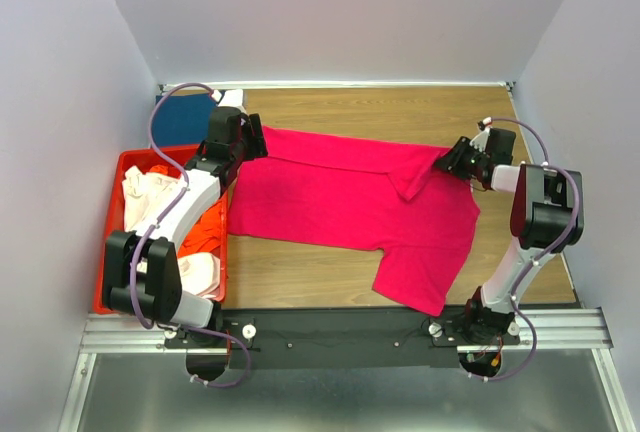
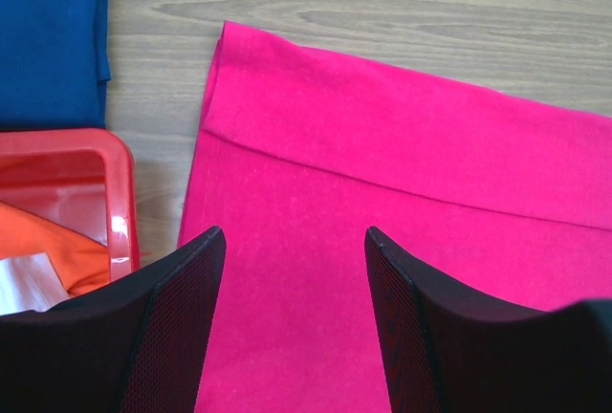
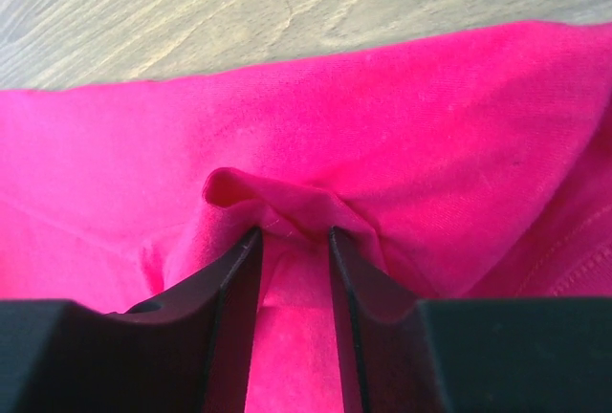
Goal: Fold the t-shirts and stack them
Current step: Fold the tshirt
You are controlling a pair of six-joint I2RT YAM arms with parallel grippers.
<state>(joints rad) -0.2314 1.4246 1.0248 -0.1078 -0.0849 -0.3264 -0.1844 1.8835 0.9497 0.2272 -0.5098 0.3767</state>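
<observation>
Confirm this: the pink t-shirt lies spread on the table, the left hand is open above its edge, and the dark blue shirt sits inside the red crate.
One error. The dark blue shirt lies on the table outside the red crate, as the left wrist view shows. The pink t-shirt is spread out and the left hand open above its edge.

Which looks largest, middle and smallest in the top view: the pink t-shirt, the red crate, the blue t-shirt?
1. pink t-shirt, spread out widest.
2. red crate, partly hidden.
3. blue t-shirt, smallest as seen. Only part of it shows, so its full size is unsure.
</observation>
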